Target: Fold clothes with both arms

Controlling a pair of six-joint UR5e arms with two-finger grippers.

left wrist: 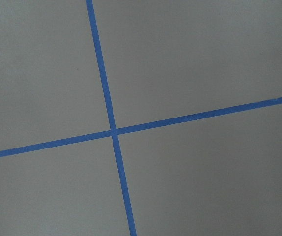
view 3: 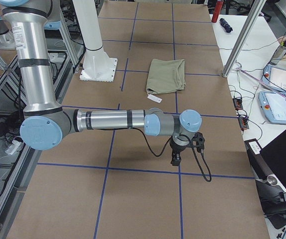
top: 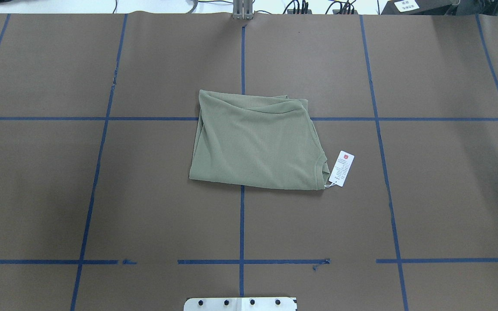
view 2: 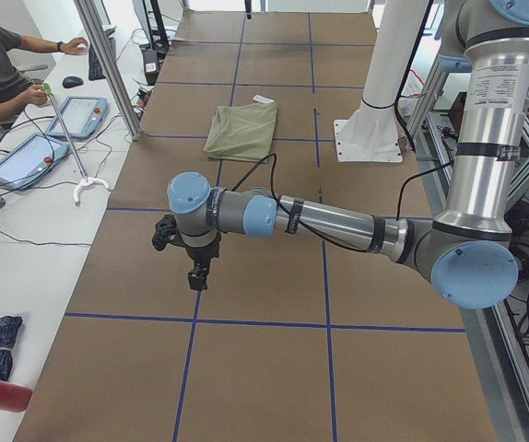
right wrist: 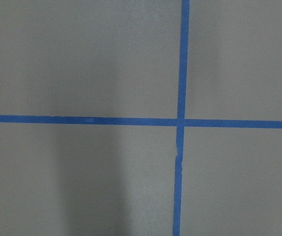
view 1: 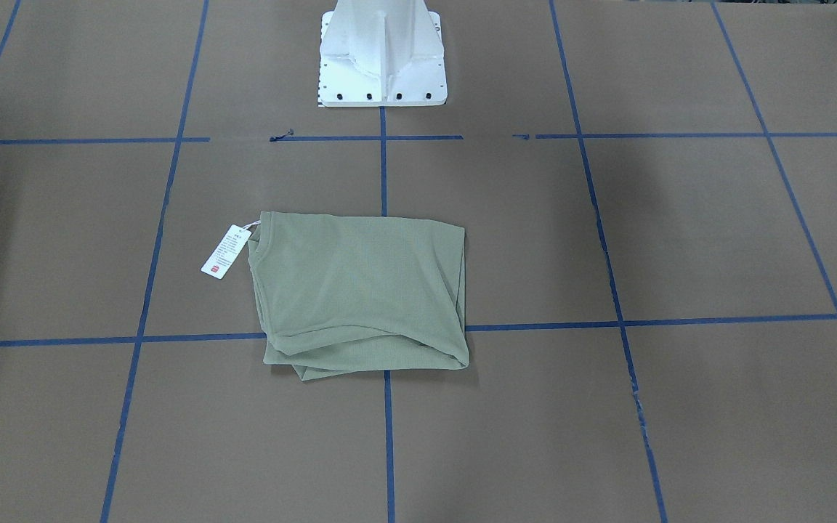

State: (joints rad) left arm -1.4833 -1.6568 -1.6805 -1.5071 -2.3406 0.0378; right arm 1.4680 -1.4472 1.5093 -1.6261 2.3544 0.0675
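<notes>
The brown-papered worktop (top: 59,194) is gridded with blue tape (top: 241,224). The left arm (view 2: 338,221) and right arm (view 3: 108,120) reach over its opposite ends, well apart from the sage-green shirt (top: 255,142), which lies folded into a rectangle at the centre. Whether the left end effector (view 2: 198,276) or right end effector (view 3: 175,159) is clenched or released cannot be told. The shirt's white hang tag (top: 342,168) bears a red mark, and its print is too small to read.

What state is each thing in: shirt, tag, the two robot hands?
Shirt: folded, lying flat on the table.
Hang tag: strung to the shirt, lying on the table beside it.
Left hand: away from the shirt, pointing down; open or shut unclear.
Right hand: away from the shirt, pointing down; open or shut unclear.
</notes>
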